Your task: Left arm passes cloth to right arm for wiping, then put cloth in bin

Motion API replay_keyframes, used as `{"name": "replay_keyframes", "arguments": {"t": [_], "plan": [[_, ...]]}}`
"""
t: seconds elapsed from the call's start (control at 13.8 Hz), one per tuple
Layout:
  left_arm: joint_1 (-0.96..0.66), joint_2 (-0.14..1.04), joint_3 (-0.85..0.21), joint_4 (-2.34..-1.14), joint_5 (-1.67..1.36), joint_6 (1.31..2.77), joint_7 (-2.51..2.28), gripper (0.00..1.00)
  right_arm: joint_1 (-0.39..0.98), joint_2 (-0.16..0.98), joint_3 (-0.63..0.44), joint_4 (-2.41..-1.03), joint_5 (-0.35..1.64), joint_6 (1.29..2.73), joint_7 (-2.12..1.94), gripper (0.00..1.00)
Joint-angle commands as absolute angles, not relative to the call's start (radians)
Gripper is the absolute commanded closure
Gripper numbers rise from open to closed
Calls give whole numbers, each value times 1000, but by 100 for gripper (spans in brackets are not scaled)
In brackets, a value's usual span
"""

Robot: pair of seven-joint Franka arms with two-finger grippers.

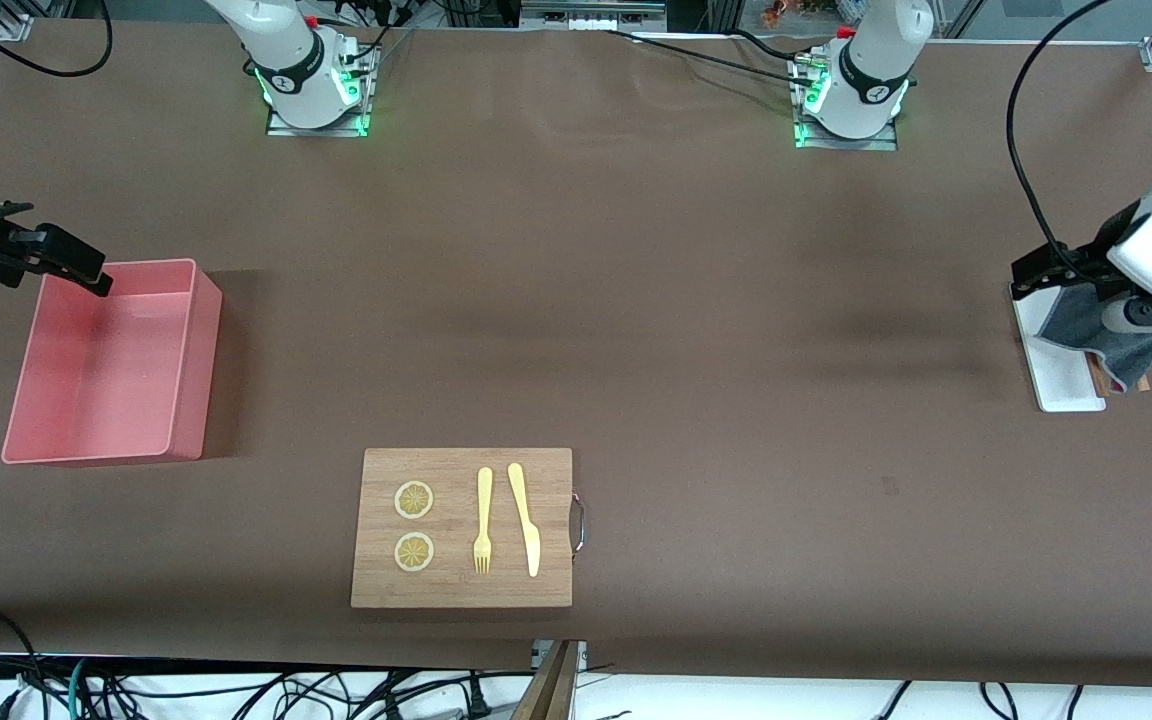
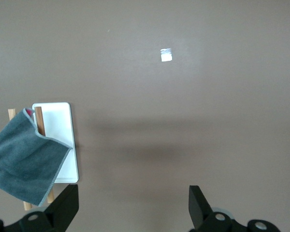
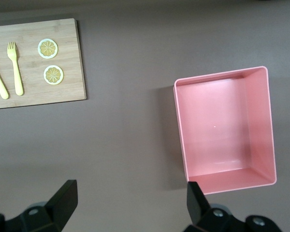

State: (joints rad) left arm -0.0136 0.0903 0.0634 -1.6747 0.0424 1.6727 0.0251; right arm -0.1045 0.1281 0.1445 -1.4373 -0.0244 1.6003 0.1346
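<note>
wooden board (image 1: pixel 462 527) nearest; cloth (image 1: pixel 1096 325) on wooden rack by tray under open left hand (image 1: pixel 1056 272).

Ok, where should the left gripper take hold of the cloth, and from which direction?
Probably from straight above, on the cloth's corner that overhangs the white tray. It lies draped on a wooden rack, so a raised edge pinches easiest. The left gripper is open and to one side of it.

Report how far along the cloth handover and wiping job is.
Done: nothing visible. The dark grey fabric cloth lies draped on a wooden rack by the narrow white flat tray at the left arm's end. In hand: nothing; the left tool is open above the table beside the tray, and the right tool is open by the empty salmon-pink plastic bin. Left: pickup, pass, wiping, binning.
</note>
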Motion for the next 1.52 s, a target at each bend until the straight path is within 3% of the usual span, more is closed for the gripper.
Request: {"name": "replay_keyframes", "arguments": {"t": [0.0,0.51,0.65,1.45], "plan": [[72,184,60,-1637,29,1677,137,0,-109,121,147,-1445,-9,1608,117,0],[185,382,61,-1532,48,1758,562,0,-114,121,146,-1445,-17,1609,120,0],[215,411,61,-1534,49,1816,647,0,-114,123,146,-1445,-18,1609,120,0],[319,528,61,-1542,218,1847,1153,0,-114,130,146,-1445,-17,1609,78,0]]}}
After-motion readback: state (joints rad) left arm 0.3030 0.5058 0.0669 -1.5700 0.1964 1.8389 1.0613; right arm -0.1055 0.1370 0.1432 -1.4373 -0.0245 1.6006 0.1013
